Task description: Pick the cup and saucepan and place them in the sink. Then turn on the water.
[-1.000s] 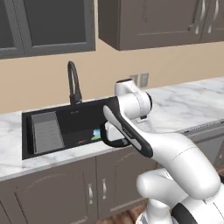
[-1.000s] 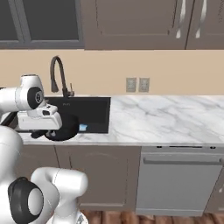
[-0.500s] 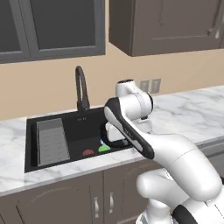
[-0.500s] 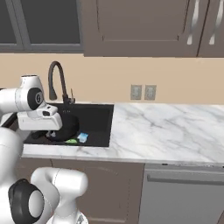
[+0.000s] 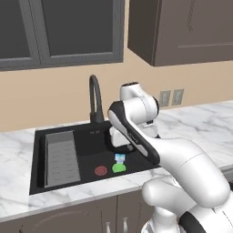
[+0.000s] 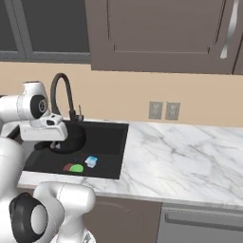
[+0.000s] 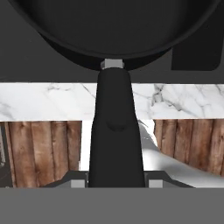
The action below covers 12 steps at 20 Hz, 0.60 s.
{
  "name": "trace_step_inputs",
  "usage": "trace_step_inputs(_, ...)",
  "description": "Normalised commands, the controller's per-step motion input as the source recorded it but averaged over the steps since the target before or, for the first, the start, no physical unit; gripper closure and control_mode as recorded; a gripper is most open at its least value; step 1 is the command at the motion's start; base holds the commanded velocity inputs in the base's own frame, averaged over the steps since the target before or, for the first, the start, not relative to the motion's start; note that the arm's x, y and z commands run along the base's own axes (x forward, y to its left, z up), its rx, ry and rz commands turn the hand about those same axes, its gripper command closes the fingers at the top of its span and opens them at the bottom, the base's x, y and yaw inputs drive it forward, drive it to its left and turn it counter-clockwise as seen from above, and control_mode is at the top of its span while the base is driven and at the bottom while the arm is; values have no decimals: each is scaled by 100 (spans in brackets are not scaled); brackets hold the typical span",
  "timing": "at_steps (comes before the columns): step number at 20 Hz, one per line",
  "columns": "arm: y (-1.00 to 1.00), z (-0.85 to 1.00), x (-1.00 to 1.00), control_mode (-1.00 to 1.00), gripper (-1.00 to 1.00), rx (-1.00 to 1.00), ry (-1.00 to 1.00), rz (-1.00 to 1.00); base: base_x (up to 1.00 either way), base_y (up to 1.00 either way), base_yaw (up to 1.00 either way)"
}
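Simulated kitchen, dark cabinets above, beige wall, white marble tabletop (image 5: 18,145) running across the middle of the left base view.

Left base view: sink (image 5: 68,136) sits at centre left, grey ribbed rack (image 5: 59,157) in its left half, red drain (image 5: 101,170) near the front wall. The cup (image 5: 119,168) lies on the basin floor just right of the drain, a small pale blue item (image 5: 119,157) just behind it. Black gooseneck faucet (image 5: 95,100) stands behind the basin; no stream visible, so the water is judged still off.

Right base view: the saucepan (image 6: 71,138) hangs at centre left of the frame, over the left part of the basin and above the cup (image 6: 76,168), apart from it.

Hand view: the end effector (image 7: 114,183) is clamped on the saucepan handle (image 7: 116,127), jaws narrowed against its sides at bottom centre. The handle's long axis runs straight up the frame from the end effector to the pan bowl (image 7: 113,30) at top centre, so the pan points directly away from the hand. Below the pan lie the black basin, then the marble front edge.

Judgement: the pan is already over the sink; the deciding relation is pan bowl above basin floor, so the coming move should be a descent and release, keeping the bowl off the cup.
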Motion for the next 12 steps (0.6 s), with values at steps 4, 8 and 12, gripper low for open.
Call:
trace_step_inputs(4, -6, -26, 2, -100, 100, 4, -6, 8, 4, 0, 4)
trace_step_inputs(8, -2, -14, 0, -100, 100, 0, 0, -1, 0, 0, 0)
trace_step_inputs(12, 0, -1, 0, -100, 100, 0, 0, 0, 0, 0, 0)
